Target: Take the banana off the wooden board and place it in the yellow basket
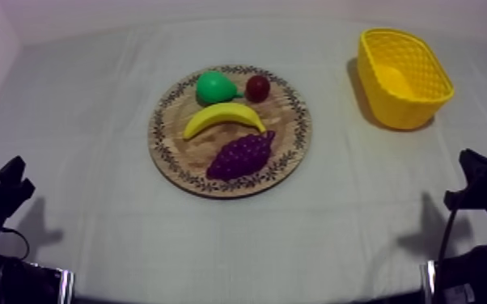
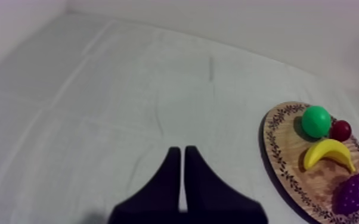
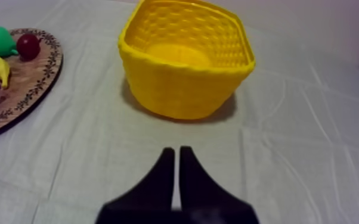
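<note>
Curved yellow toy banana [image 1: 224, 118] lay on round wooden board [image 1: 302, 133]; yellow lattice basket [image 1: 400, 109] apart. L gripper [image 2: 179, 149], R gripper [image 3: 176, 150]: fingers pressed together, empty.

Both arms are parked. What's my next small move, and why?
Probably reach the right gripper toward the banana, opening it on the way: it sits shut near the basket, and the banana lies untouched on the board.

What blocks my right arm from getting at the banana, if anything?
Probably nothing, so yes: the banana lies uncovered on the wooden board, with bare cloth between it and the right gripper.
</note>
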